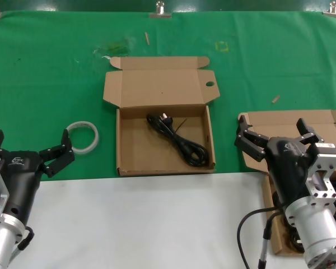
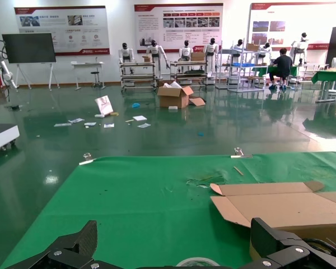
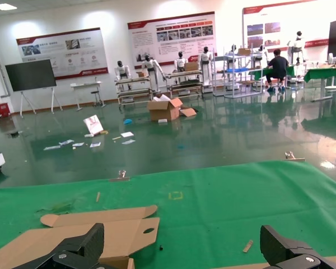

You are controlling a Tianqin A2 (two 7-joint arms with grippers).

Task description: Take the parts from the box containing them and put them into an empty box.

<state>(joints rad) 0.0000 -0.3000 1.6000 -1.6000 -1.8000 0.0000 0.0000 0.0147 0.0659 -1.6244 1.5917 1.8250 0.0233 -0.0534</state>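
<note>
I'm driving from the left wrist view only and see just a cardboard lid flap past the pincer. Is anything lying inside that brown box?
Observer: Yes. The shallow brown cardboard box with a round hole in its flap holds one black power cord.
Operator: Where is the other box?
Observer: The second brown cardboard box sits on the robot's right, under the open right pincer.
Operator: Anything near my pincer?
Observer: A white translucent tape ring lies on the green cloth just ahead of the open left pincer, apart from the box.
</note>
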